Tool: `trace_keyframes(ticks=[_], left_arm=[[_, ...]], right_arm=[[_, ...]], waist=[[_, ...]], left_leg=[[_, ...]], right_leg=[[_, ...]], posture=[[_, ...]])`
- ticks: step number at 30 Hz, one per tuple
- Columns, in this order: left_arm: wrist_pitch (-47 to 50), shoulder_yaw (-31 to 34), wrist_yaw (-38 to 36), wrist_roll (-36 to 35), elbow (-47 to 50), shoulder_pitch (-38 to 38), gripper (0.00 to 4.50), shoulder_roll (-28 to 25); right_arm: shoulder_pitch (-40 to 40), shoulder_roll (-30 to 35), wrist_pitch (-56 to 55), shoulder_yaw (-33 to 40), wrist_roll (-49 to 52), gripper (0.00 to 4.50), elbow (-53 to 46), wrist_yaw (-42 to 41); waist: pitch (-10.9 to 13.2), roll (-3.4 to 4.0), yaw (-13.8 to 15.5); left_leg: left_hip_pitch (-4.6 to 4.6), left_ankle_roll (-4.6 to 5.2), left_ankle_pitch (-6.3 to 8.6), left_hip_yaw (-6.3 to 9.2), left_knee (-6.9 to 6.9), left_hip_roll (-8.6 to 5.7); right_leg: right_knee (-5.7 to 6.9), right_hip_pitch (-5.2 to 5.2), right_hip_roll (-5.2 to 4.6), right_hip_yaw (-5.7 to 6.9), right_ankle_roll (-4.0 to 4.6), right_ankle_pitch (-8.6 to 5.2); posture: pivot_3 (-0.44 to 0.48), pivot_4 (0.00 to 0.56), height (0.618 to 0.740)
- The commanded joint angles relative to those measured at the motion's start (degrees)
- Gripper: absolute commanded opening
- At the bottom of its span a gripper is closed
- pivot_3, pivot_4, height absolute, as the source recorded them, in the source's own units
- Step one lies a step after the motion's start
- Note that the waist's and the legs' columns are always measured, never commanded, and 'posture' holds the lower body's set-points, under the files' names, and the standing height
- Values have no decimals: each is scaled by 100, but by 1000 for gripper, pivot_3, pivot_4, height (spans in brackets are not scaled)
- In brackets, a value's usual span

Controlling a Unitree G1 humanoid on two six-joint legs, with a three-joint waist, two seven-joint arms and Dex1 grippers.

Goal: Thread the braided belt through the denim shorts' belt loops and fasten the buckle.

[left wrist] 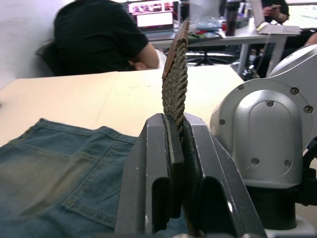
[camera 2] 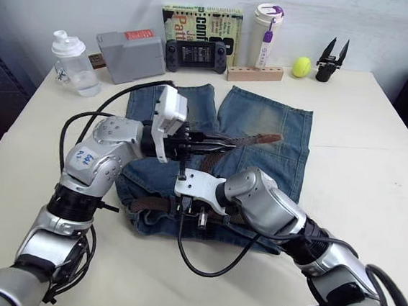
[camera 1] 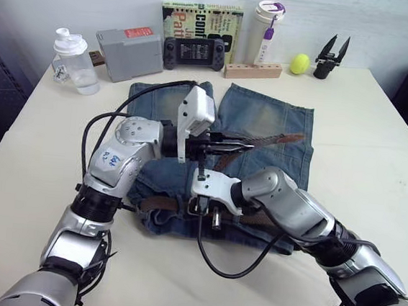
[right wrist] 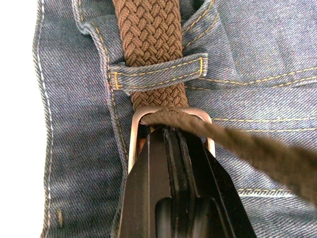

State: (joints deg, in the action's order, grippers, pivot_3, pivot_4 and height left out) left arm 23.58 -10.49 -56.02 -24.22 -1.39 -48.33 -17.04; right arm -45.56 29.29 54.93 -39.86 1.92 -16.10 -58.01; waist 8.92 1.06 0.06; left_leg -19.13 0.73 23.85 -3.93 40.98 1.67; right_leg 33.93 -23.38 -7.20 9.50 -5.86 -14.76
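The denim shorts lie flat on the table, waistband towards me. The braided belt runs under a belt loop on the waistband. Its free end passes through the silver buckle and rises across the shorts to the right. My left gripper is above the shorts, shut on that free end, and the dark leather tip sticks out past its fingers. At the waistband, my right gripper points down and is shut on the buckle.
Along the table's far edge stand a clear bottle, a grey box, a game controller, a book, a tumbler, a wooden block, a tennis ball and a black tool. A person sits beyond the table.
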Motion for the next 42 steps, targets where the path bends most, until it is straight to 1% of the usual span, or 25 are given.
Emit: trace_keyframes(ticks=[1, 4, 11, 15, 16, 19, 21, 23, 25, 27, 31, 35, 37, 39, 41, 42], left_arm=[[-697, 342, 68, -262, 474, -903, 0, 459], [-717, 358, 90, -255, 366, -1114, 0, 679], [-793, 359, 136, -189, 214, -1288, 0, 1044], [-772, 396, 219, -155, 152, -1302, 0, 1160], [-807, 396, 224, -72, 111, -1264, 0, 1117], [-779, 547, 255, 89, 127, -956, 0, 768], [-780, 596, 257, 146, 140, -874, 0, 672], [-774, 952, 317, 315, 251, -241, 0, 22], [-779, 1229, 352, 459, 410, 401, 0, -563], [-824, 1382, 352, 568, 716, 1073, 0, -973], [-1043, 1457, 418, 806, 1306, 2087, 0, -1434], [-1317, 1440, 393, 1026, 1686, 2739, 0, -1660], [-1352, 1440, 366, 1015, 1910, 2961, 0, -1729], [-1457, 1403, 345, 1071, 2020, 3134, 0, -1846], [-1490, 1389, 354, 1088, 2074, 3221, 0, -1901], [-1480, 1385, 362, 1061, 2098, 3244, 0, -1913]], right_arm=[[814, -38, 331, -1426, -94, 114, 929, -215], [845, -67, 338, -1416, -158, 114, 933, -272], [888, -113, 330, -1398, -256, 114, 945, -377], [903, -141, 325, -1388, -294, 114, 955, -402], [908, -149, 323, -1373, -307, 114, 958, -397], [984, -150, 255, -1119, -343, 114, 923, -251], [1022, -156, 228, -1020, -359, 114, 904, -209], [1230, -260, 10, -257, -354, 114, 686, 296], [1458, -399, 42, 533, -214, 114, 289, 659], [1657, -552, 202, 1252, 44, 114, -304, 864], [1847, -789, 659, 2169, 567, 114, -1355, 1096], [1907, -894, 916, 2681, 800, 114, -1938, 1224], [1952, -875, 888, 2882, 864, 690, -2160, 1309], [1958, -1010, 1045, 3249, 1160, 1284, -2438, 1396], [2015, -1037, 1183, 3584, 1534, 2103, -2805, 1291], [2117, -939, 1199, 3692, 1670, 2458, -2983, 1228]], waist=[[0, 0, 3], [0, 0, 1], [0, 1, 6], [0, 0, 21], [0, 1, 19], [-2, 2, 8], [-5, 6, -4], [-12, 13, -24], [-11, 22, -59], [-1, 32, -78], [20, 24, -16], [43, 9, 44], [59, 12, 68], [78, 24, 64], [89, 31, 60], [94, 37, 68]], left_leg=[[-2, 0, 0, 0, 3, 0], [0, 0, 0, 0, 2, -1], [0, 0, 0, 2, 2, -1], [0, 0, 0, 3, 3, -3], [0, 0, 0, 3, 3, -3], [2, 0, 0, 3, 1, -3], [5, 0, 0, 3, 1, -1], [9, 0, 0, 7, -3, -1], [20, -3, -2, 6, -12, 3], [18, -7, -4, 4, -24, 9], [-14, -8, -5, 10, -19, 5], [-27, -8, -4, 21, -6, 1], [-43, -5, -4, 26, 6, -1], [-43, -3, -3, 26, -4, 0], [-44, -4, -3, 23, -8, 2], [-43, -4, -3, 22, -8, 3]], right_leg=[[0, 1, 0, 0, 0, 0], [1, 3, -1, 0, -1, 1], [0, 3, -2, 0, -1, 1], [-1, 5, -4, 0, -2, 1], [-1, 5, -4, 0, -2, 1], [-1, 5, -4, 0, -2, 1], [0, 6, -3, -1, -2, 1], [-1, 7, -3, -3, -2, 1], [-1, 7, -1, -9, -2, 1], [1, -3, 2, -13, 3, -2], [0, -27, 0, -9, 3, -2], [-4, -25, -1, -11, 1, -1], [-8, -27, -3, -19, -5, 3], [-8, -33, 4, -22, -5, 3], [-7, -39, 6, -23, -3, 2], [-7, -39, 8, -24, -3, 2]], posture=[[0, 150, 726], [0, 150, 726], [0, 150, 726], [0, 150, 726], [0, 150, 726], [0, 150, 726], [0, 150, 726], [0, 150, 726], [0, 150, 726], [0, 150, 726], [0, 150, 726], [0, 150, 726], [0, 150, 726], [0, 150, 726], [0, 150, 726], [0, 150, 726]])
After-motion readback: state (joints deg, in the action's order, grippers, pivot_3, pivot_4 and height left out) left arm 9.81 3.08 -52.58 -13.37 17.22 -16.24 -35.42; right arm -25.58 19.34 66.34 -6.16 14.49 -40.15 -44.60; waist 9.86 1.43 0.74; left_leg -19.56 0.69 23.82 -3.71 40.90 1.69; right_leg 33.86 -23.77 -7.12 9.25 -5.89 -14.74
